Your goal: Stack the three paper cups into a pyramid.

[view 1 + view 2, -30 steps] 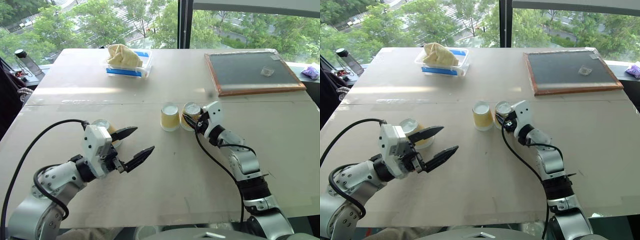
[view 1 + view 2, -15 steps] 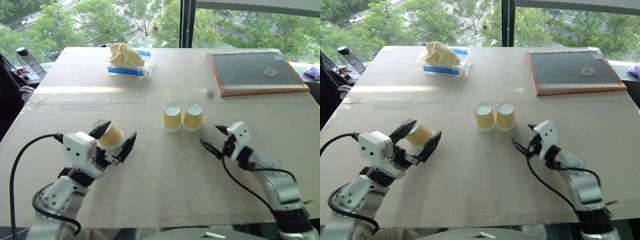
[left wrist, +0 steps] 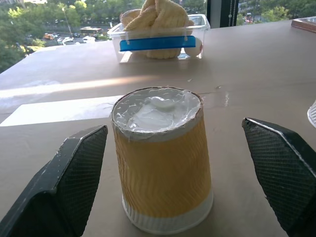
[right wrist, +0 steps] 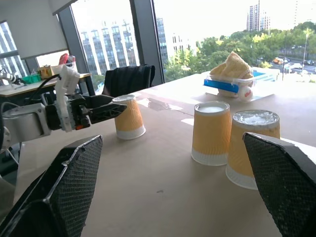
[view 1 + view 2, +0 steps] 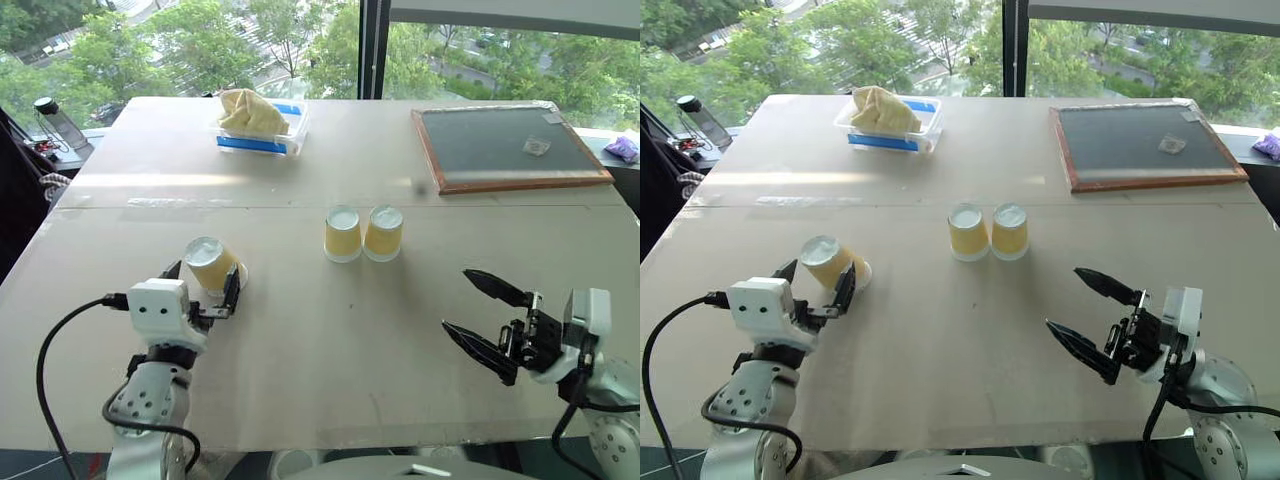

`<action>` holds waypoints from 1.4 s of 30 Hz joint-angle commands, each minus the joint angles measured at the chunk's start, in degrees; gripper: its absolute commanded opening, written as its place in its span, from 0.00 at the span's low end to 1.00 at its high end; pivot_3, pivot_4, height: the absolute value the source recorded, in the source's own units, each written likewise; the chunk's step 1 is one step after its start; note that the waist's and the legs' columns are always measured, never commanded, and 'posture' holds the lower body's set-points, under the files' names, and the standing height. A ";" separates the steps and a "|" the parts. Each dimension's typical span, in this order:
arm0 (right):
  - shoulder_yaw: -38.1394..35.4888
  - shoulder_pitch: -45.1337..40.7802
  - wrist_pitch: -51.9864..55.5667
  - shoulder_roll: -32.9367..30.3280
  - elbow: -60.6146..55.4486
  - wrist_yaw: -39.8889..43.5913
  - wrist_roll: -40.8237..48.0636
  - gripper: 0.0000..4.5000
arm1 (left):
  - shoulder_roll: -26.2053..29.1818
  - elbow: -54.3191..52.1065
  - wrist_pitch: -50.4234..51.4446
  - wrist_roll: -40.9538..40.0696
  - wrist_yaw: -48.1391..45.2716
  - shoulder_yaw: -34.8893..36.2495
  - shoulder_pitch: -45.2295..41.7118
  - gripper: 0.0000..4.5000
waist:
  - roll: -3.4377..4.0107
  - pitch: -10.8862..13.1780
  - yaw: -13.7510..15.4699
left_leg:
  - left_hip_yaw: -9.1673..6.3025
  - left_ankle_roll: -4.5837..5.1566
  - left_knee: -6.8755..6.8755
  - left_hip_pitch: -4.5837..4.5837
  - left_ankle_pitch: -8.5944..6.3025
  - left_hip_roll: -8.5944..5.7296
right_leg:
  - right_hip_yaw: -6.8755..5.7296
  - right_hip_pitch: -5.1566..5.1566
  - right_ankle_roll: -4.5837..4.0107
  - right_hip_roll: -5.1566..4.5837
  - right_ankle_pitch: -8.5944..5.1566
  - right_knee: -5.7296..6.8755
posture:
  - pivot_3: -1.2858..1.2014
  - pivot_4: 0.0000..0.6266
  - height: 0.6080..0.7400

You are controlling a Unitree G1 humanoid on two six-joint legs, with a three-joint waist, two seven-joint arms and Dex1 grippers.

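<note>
The right tool [image 5: 478,312] has pulled back from the paired cups [image 5: 362,233], gaping (left tool [image 5: 200,287] brackets the third cup [image 5: 211,264], unclamped).

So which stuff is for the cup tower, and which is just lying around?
For the job: two cups side by side; third cup, between the open left gripper's fingers.

Lying about: plastic tub, chalkboard, bottle.

Clear tub [image 5: 256,133] w/ yellow cloth, far side; framed chalkboard [image 5: 508,146] far right.
</note>
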 commanded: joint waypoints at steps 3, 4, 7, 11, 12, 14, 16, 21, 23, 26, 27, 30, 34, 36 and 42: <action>-0.51 0.43 -3.03 -0.19 -2.15 0.82 0.69 1.00 | -0.41 6.44 -4.07 1.97 1.77 -1.25 -4.42 1.00 | 0.00 -0.01 0.11 | -0.01 0.00 -0.01 -0.01 0.00 -0.01 | -0.01 0.00 -0.20 -0.02 0.12 0.01 | 0.52 0.24 1.00; -0.51 0.40 -2.98 -0.23 -2.36 0.53 0.94 1.00 | -0.57 7.19 -4.50 2.16 1.89 -1.54 -4.92 1.00 | 0.00 -0.01 0.17 | -0.01 0.00 -0.01 -0.02 0.00 -0.01 | -0.03 0.00 -0.21 -0.02 0.15 0.00 | 0.52 0.24 1.00; -0.29 0.59 -2.85 -1.04 -3.07 0.60 1.12 1.00 | -0.71 8.46 -5.39 2.58 2.01 -2.48 -5.88 1.00 | 0.00 -0.01 0.23 | -0.04 -0.01 -0.02 -0.02 0.00 -0.01 | -0.01 -0.01 -0.04 -0.04 0.26 0.00 | 0.52 0.24 1.00; 0.17 0.52 -2.94 -2.73 -3.50 1.73 0.61 1.00 | -1.10 8.62 -4.97 1.85 2.45 -2.71 -6.39 1.00 | -0.01 -0.01 0.25 | -0.06 -0.01 -0.02 -0.02 0.00 0.00 | 0.00 -0.01 -0.04 -0.07 0.25 0.00 | 0.52 0.24 1.00; 0.31 0.28 -3.18 -3.07 -3.41 1.94 0.29 1.00 | -0.95 8.73 -5.04 1.84 2.41 -2.59 -6.67 1.00 | -0.01 -0.01 0.25 | -0.05 -0.01 -0.02 -0.02 0.00 -0.01 | -0.01 -0.01 -0.04 -0.06 0.26 0.00 | 0.52 0.24 1.00; 0.43 0.05 -3.39 -3.31 -3.23 1.82 0.12 1.00 | -0.76 9.04 -5.28 1.50 2.36 -2.17 -7.10 1.00 | -0.01 -0.01 0.29 | -0.04 -0.01 -0.02 -0.02 0.00 -0.01 | -0.01 -0.01 -0.03 -0.06 0.26 0.00 | 0.52 0.24 1.00; 0.49 0.15 -3.50 -3.54 -3.15 1.87 0.15 1.00 | -0.41 9.50 -6.23 1.36 1.98 -1.90 -7.50 0.88 | 0.00 -0.01 0.39 | -0.04 -0.01 -0.02 -0.02 0.00 -0.01 | -0.02 -0.01 -0.04 -0.06 0.26 0.00 | 0.52 0.24 1.00; 0.55 0.74 -4.00 -3.55 -3.08 1.83 0.00 1.00 | 0.53 9.35 -7.05 1.17 1.27 -2.09 -8.46 0.54 | -0.01 -0.01 0.55 | -0.04 -0.01 -0.02 -0.03 0.00 -0.01 | -0.02 -0.01 -0.03 -0.06 0.26 0.00 | 0.52 0.24 1.00; 0.60 1.24 -4.68 -3.24 -3.01 1.60 -0.42 1.00 | 1.46 8.78 -6.21 1.24 0.88 -2.40 -9.44 0.53 | -0.01 -0.01 0.67 | -0.04 -0.01 -0.02 -0.04 0.00 -0.01 | -0.02 -0.01 -0.03 -0.06 0.27 0.00 | 0.52 0.24 1.00; -0.14 2.16 -5.78 -2.28 -3.25 0.17 -0.69 1.00 | 4.07 7.16 -4.45 1.51 -1.06 -4.08 -12.91 0.53 | 0.00 -0.01 1.11 | -0.03 -0.01 -0.02 -0.04 0.00 -0.02 | -0.05 -0.01 -0.03 -0.06 0.26 0.00 | 0.52 0.24 1.00; -0.81 2.54 -6.21 -1.67 -3.40 -0.78 -0.59 1.00 | 5.22 6.79 -3.51 0.71 -2.65 -5.13 -15.20 0.53 | 0.00 -0.01 1.25 | -0.01 -0.01 -0.01 -0.04 0.00 -0.03 | -0.08 -0.01 -0.03 -0.05 0.26 0.00 | 0.52 0.24 1.00; -3.16 3.12 -8.21 1.53 -3.78 -5.42 -0.18 1.00 | 9.73 6.92 -1.17 -3.53 -12.28 -9.66 -23.16 0.53 | -0.04 -0.01 1.83 | -0.04 -0.02 0.03 -0.13 0.01 -0.06 | -0.20 0.00 -0.06 -0.05 0.25 0.02 | 0.52 0.24 1.00; -6.04 4.43 -11.86 5.33 -4.44 -9.98 -2.04 1.00 | 14.22 14.27 6.04 -12.12 -26.67 -13.76 -39.24 0.53 | 0.00 -0.01 1.47 | -0.03 -0.04 0.05 -0.16 0.02 -0.11 | -0.21 -0.01 -0.03 -0.05 0.28 0.03 | 0.52 0.24 1.00; -7.22 6.67 -14.89 6.85 -4.51 -10.53 -4.14 1.00 | 15.06 19.90 8.55 -14.16 -33.53 -16.55 -47.54 0.53 | 0.00 -0.01 1.53 | -0.06 -0.04 0.05 -0.17 0.02 -0.17 | -0.21 0.00 -0.03 -0.05 0.28 0.05 | 0.52 0.24 1.00; -6.92 13.19 -18.89 9.57 -8.99 -11.99 -3.97 1.00 | 14.88 29.36 10.41 -15.39 -44.43 -20.59 -57.53 0.53 | 0.19 0.00 -0.39 | 0.03 -0.03 -0.10 -0.09 0.01 -0.16 | -0.03 -0.05 -0.02 -0.03 0.26 0.01 | 0.52 0.24 1.00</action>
